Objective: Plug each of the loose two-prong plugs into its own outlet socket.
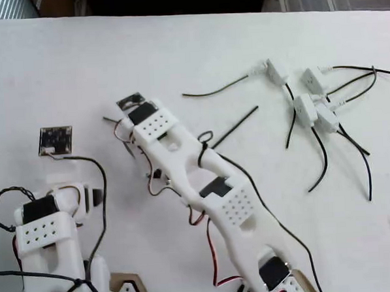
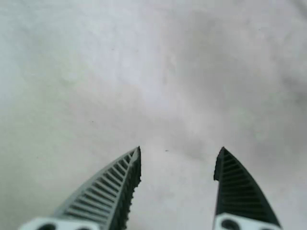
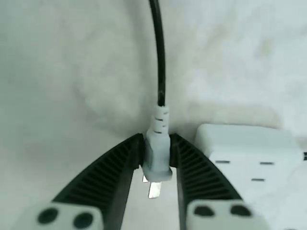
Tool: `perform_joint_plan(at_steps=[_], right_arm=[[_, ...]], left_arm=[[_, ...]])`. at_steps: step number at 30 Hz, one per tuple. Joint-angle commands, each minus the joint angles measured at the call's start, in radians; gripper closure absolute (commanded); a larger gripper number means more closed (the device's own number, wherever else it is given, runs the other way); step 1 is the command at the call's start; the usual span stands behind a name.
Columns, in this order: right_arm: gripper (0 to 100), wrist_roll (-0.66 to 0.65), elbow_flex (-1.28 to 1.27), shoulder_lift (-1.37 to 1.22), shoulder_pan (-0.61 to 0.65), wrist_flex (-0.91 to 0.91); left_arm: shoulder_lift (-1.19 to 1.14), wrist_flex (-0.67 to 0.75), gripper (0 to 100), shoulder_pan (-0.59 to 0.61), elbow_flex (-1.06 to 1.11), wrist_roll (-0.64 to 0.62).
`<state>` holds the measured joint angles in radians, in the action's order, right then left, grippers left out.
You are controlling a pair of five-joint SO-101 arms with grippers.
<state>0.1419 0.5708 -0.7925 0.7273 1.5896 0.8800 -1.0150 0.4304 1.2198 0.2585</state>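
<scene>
Nearest you, your right claw [image 3: 156,136] is clamped on a grey two-prong plug [image 3: 157,158], with the ribbed fingers [image 3: 115,177] squeezing the body from both sides. Judging by where the right arm [image 1: 182,156] lies, this is around the middle of the table [image 1: 176,42].

The plug's long axis runs in line with the fingers. Its prongs [image 3: 153,189] point back toward the claw's palm, and its black cord [image 3: 158,52] leads straight away past the fingertips. Just beside it sits a white outlet block [image 3: 249,148], apart from the plug, with its slots [image 3: 257,179] facing up.

- **Prongs facing the wrong way:** I judge this the main risk. The prongs aim into your own claw, not at any slot, so pushing toward the block would meet it with the cord end or the plug's side.
- **Plug twisting in the grip:** You hold only the narrow body, so a tug from the trailing cord could swivel the plug between the pads.
- **Block sliding away:** The block looks light and unheld, so a prong that misses its slot may simply shove it across the table.

Your left claw [image 2: 177,151] is spread wide with nothing in it, over bare table by the near left corner. It could steady the block.

Farther off, toward the far right corner, more white blocks and black cords [image 1: 313,100] lie bunched together.
</scene>
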Motion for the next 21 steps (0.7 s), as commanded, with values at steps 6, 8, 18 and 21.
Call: perform_joint_plan(at_steps=[6,8,18,21], right_arm=[[91.5,0.003,0.083,0.016,-0.005,0.019],[91.5,0.003,0.106,0.012,-0.005,0.038],[91.5,0.003,0.11,0.005,-0.004,0.053],[91.6,0.003,0.11,0.005,-0.005,0.067]], left_arm=[[0.022,0.017,75,0.004,-0.003,0.008],[0.022,0.017,75,0.004,-0.003,0.008],[0.019,0.031,75,0.004,-0.002,0.008],[0.018,0.031,75,0.004,-0.002,0.008]])
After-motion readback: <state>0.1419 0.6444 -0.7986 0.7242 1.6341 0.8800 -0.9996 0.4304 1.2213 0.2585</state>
